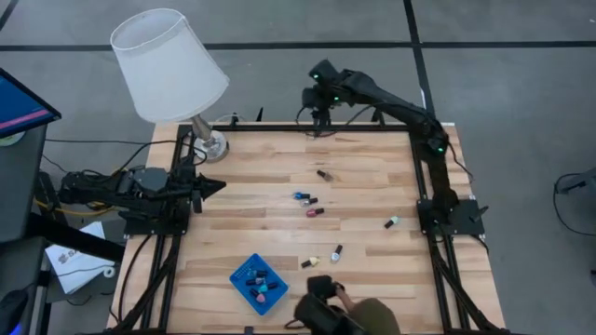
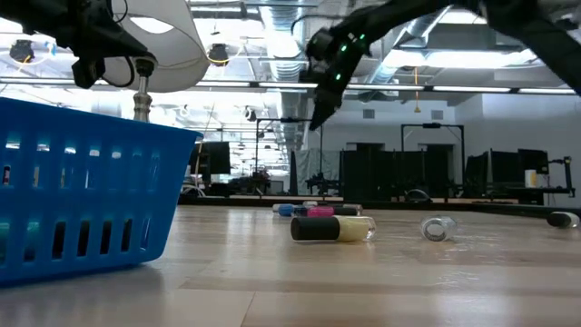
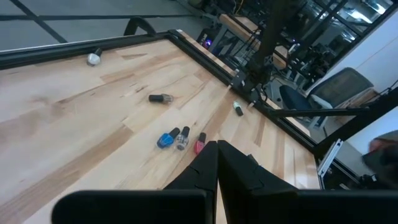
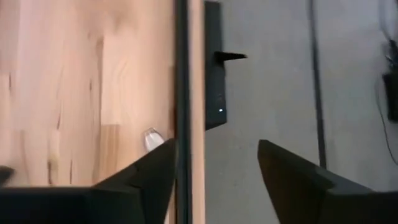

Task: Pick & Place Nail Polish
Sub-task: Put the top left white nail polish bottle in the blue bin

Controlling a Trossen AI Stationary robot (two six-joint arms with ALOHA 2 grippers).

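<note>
Several tiny nail polish bottles lie loose on their sides on the wooden table: a dark one (image 1: pixel 324 174), a blue one (image 1: pixel 300 196), a pink-red one (image 1: pixel 315 212), one near the right edge (image 1: pixel 392 221), and two toward the near edge (image 1: pixel 337 251) (image 1: pixel 310 262). More bottles lie in the blue tray (image 1: pixel 259 283). My left gripper (image 1: pixel 216 186) (image 3: pixel 217 162) is shut and empty at the table's left side. My right gripper (image 1: pixel 321 116) (image 4: pixel 216 149) is open and empty, high over the table's far edge. In the left wrist view the blue bottle (image 3: pixel 166 140) and a pink one (image 3: pixel 199 144) show ahead.
A lamp with a white shade (image 1: pixel 168 65) stands at the far left corner. A person's hand (image 1: pixel 328 296) reaches in at the near edge beside the tray. A small pale thing (image 4: pixel 151 138) lies by the far edge under my right gripper. The tray wall (image 2: pixel 82 182) fills the low view's left.
</note>
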